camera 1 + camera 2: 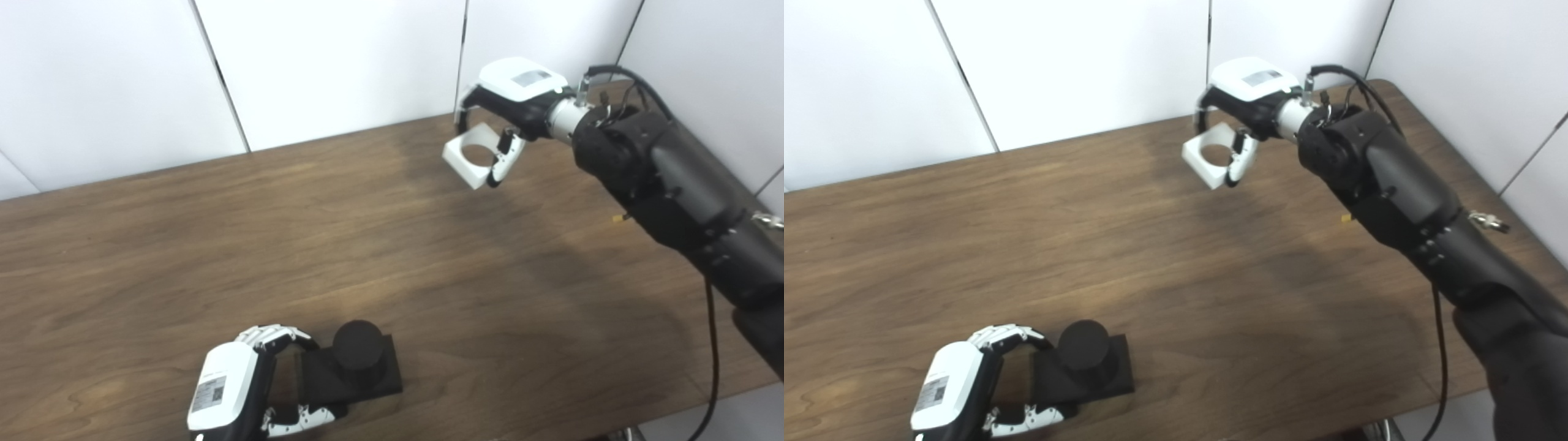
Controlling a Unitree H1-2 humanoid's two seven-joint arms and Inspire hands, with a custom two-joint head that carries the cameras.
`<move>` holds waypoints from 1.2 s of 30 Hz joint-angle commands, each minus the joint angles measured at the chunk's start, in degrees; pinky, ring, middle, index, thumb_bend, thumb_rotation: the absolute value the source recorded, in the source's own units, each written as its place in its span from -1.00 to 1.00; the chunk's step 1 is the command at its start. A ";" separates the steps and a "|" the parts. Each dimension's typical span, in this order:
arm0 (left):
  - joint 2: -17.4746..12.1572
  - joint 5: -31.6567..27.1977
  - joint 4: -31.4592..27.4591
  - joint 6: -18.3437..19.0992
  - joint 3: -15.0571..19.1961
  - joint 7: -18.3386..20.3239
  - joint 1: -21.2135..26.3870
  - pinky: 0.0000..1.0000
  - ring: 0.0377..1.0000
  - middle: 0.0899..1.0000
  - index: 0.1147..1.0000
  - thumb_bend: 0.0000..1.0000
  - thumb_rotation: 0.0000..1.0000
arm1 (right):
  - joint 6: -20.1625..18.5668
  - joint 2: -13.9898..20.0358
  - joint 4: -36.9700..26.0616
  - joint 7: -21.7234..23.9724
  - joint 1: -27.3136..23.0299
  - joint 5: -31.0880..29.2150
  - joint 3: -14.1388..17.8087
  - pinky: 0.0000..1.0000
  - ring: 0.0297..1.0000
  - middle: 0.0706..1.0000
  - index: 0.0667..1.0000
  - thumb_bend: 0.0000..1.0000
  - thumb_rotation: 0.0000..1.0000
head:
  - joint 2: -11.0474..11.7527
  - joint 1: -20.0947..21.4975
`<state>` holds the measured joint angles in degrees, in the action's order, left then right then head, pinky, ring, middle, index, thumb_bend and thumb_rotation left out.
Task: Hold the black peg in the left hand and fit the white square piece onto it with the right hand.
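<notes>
At the table's near edge the left hand (245, 383) clasps the base of the black peg (358, 354), while far off the right hand (511, 104) pinches the raised white square piece (471, 153), apparently light and rigid, by its outer walls, leaving the bore clear.

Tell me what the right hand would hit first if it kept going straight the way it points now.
Probably nothing soon: the right hand, shut on the white square piece with a round hole, points left over bare wooden table. Depth is unclear.

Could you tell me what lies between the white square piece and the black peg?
Only bare table separates white square piece from black peg, in both eye views.
</notes>
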<state>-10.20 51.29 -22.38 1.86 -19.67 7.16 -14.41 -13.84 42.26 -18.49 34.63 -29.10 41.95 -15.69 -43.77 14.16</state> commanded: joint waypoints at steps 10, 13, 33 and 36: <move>1.82 2.67 2.57 1.77 -1.83 1.28 0.65 0.65 0.52 0.35 -0.17 0.04 -0.90 | -4.91 -4.33 -20.25 14.20 -1.38 -3.69 0.31 0.63 0.72 0.47 -0.11 0.05 -0.74 | -1.00 -3.50; 2.21 3.37 2.57 2.44 -2.27 1.59 0.88 0.65 0.53 0.35 -0.17 0.04 -0.90 | -6.73 -6.69 -23.80 17.37 -1.31 -4.51 -0.46 0.64 0.72 0.48 -0.11 0.05 -0.74 | -1.16 -4.27; 3.27 4.02 2.00 4.52 -3.98 1.85 1.34 0.63 0.54 0.36 -0.17 0.04 -0.90 | -6.51 -16.09 -28.57 22.02 3.34 -2.54 -5.44 0.69 0.69 0.46 -0.11 0.05 -0.74 | -2.29 -5.59; 3.30 4.03 1.88 4.66 -4.15 1.71 1.37 0.64 0.54 0.36 -0.17 0.04 -0.90 | -5.41 -16.30 -27.88 21.65 3.96 -2.20 -5.85 0.69 0.69 0.45 -0.11 0.05 -0.74 | -2.38 -5.59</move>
<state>-7.59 55.04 -21.45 5.87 -22.77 6.97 -12.69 -20.79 26.08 -45.78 57.40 -23.46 39.32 -21.95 -46.14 8.53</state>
